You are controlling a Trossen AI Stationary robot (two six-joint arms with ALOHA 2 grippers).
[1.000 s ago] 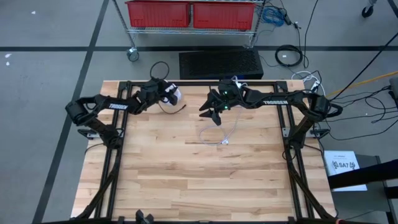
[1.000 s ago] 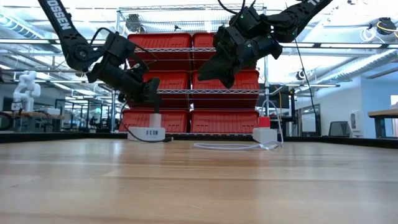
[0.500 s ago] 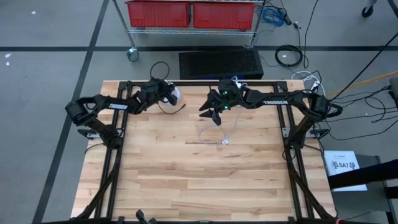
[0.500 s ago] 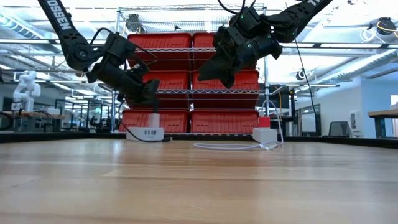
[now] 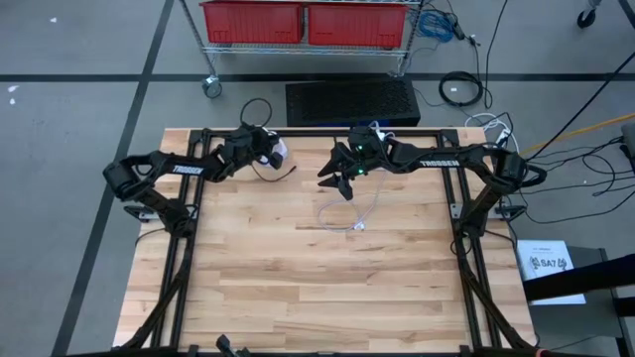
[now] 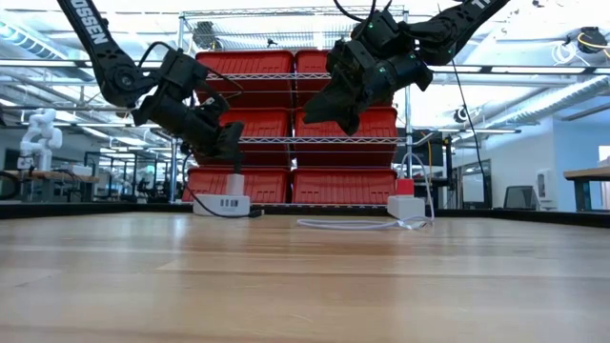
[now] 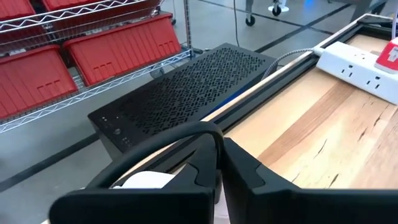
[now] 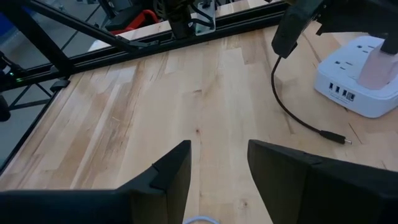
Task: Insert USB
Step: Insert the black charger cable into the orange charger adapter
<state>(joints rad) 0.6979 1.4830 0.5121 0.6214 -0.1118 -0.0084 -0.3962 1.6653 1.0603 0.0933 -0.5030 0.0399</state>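
Below the right claw (image 6: 341, 112) a white cable (image 6: 353, 224) loops over the wooden desk (image 6: 305, 276); its plug end is too small to make out. That claw hangs above the desk with its fingers (image 8: 171, 168) partly open around nothing. Just behind the cable from the low view stands a white power strip (image 6: 406, 206) with a red block on top.

The left claw (image 6: 229, 152) is straight above a white USB charging hub (image 6: 222, 203), its tips shut on a thin black cable just above a pale pinkish plug (image 6: 235, 181) standing upright in the top of the hub. How deep the plug sits in its socket is hidden. In the left wrist view the closed fingers (image 7: 208, 163) cover most of the hub. The thin black cable (image 8: 298, 118) hangs from the left claw, its loose end lying on the desk toward the right claw.

Beyond both claws, off the desk, a wire shelf rack (image 6: 286, 95) carries red bins (image 5: 303, 22); their contents do not show.
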